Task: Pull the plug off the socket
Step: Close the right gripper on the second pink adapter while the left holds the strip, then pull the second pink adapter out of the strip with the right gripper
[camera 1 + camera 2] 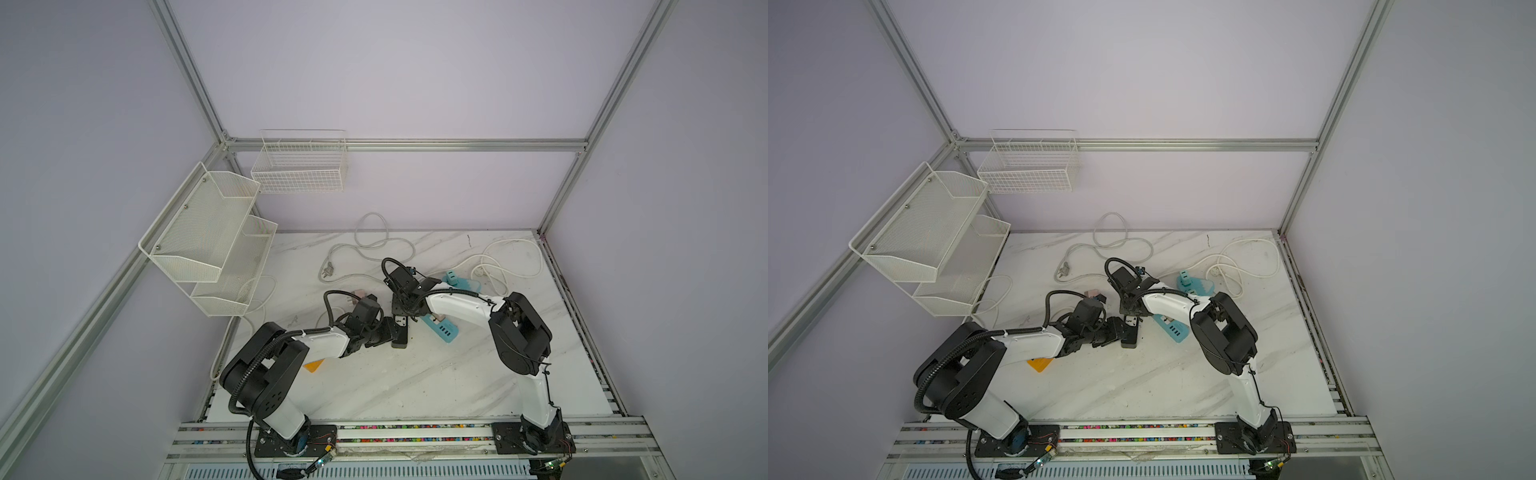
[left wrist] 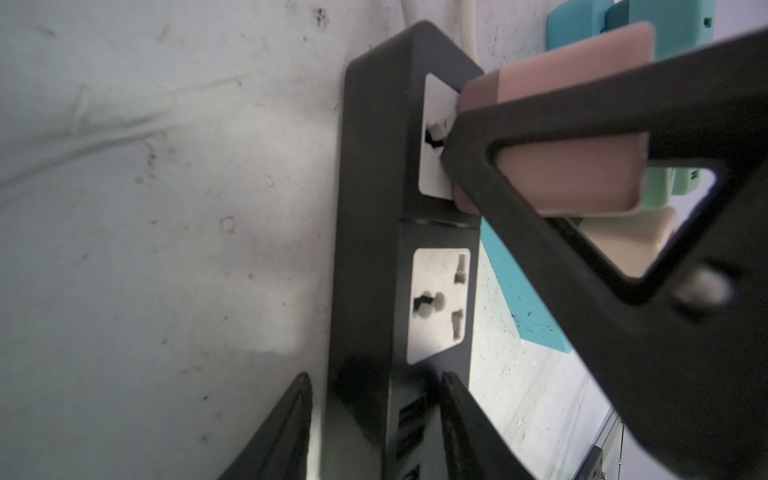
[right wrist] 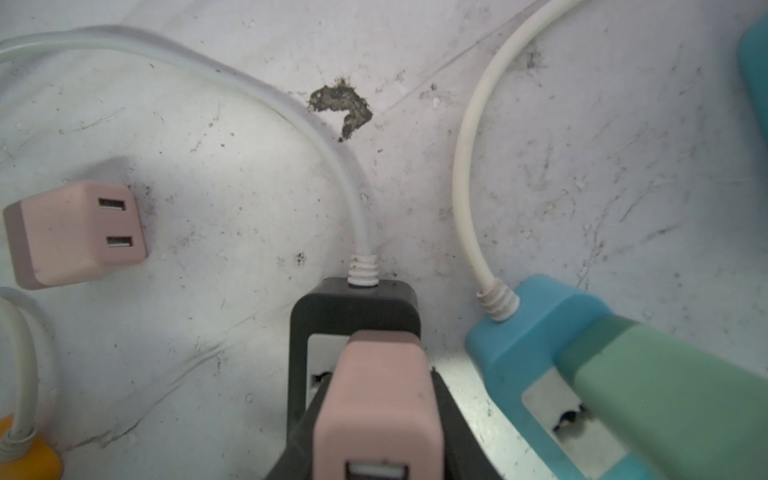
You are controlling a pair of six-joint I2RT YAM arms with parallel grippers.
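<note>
So the right fingers [image 2: 602,332] are clamping shut on the pink plug [image 3: 374,395] sitting between them in the black power strip [image 2: 365,208], while the left fingers [image 2: 282,436] are part open around the strip's end.

The table [image 3: 582,145] looks like smooth marble-pattern laminate with a dull sheen, scuffed, grimy and worn to rough brown in 1 spot. The black strip [image 2: 365,208] is matt plastic with white plastic socket faces. The pink plug [image 3: 374,395] and green plug [image 3: 665,395] are smooth satin plastic in 2 tones each. The blue strip [image 3: 519,332] is matt plastic. The cords [image 3: 465,166] look rubbery and faintly glossy. The frame [image 1: 415,145] is brushed aluminium. The shelf [image 1: 199,224] is white-coated metal mesh and the basket [image 1: 299,166] white-coated wire.
</note>
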